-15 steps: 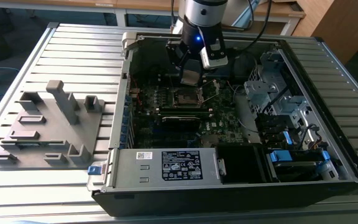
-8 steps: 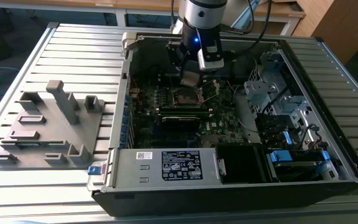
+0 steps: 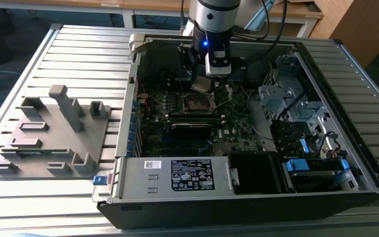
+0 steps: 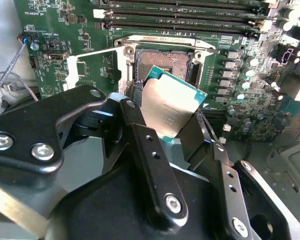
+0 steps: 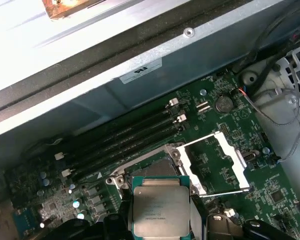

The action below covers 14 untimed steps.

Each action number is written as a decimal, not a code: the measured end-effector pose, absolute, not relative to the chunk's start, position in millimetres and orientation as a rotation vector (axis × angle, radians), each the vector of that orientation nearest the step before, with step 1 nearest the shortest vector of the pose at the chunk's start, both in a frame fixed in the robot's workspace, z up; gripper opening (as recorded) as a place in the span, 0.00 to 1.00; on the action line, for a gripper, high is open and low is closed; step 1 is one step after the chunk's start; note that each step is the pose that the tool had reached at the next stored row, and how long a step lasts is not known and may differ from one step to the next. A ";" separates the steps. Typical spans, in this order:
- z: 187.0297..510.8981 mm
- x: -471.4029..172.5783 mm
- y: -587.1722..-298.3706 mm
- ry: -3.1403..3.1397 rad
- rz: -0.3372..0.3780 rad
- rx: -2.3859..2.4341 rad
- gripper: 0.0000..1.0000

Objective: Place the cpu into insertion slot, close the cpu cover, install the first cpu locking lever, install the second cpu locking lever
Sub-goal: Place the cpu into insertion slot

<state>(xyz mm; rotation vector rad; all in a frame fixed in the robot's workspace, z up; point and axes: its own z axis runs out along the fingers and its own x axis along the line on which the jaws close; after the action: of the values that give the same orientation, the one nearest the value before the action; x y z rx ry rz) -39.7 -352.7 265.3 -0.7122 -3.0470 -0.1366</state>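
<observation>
**Cpu Clamped in the Gripper Above the Open Socket**

The gripper [image 3: 207, 79] is seen in the upper middle of the exterior view, lowered into the open computer case [image 3: 242, 213]. Its two fingers [image 4: 140, 130] are closed on the cpu [image 4: 172, 106], which is gripped by two opposite edges. The chip is held tilted, clear of the board, and is not seated.

From the exterior view's left, a grey fixture plate [image 3: 45, 150] is laid on the slatted table, well apart from the work. Next comes the case with the dark green circuit board [image 3: 242, 129] inside it. At the middle of the board the insertion slot [image 3: 199, 102] is found just below the held cpu [image 3: 201, 85]. In the first wrist view the cpu cover [image 5: 231, 154] is swung open and laid back beside the slot [image 5: 151, 168], so the socket is left uncovered. The long black memory slots [image 5: 125, 136] are ranged just beyond it. At the exterior view's right a metal drive cage [image 3: 282, 94] is mounted.

The cpu [image 5: 161, 210] is judged light, thin and stiff, with a smooth metal top that could slip under a weak grip. Its underside and the socket contacts are judged fragile. The bare opposite edges are judged the proper place for a hold, as is done here.
</observation>
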 end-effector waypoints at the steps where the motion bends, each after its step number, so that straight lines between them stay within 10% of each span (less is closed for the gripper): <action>1: 265.2 -39.7 -352.6 -3.047 -0.137 -0.712 0.54; 14: 265.1 -39.7 -352.6 -3.045 -0.137 -0.721 0.54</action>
<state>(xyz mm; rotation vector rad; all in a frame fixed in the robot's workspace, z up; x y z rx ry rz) -39.7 -352.6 265.1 -0.7206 -3.0455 -0.1373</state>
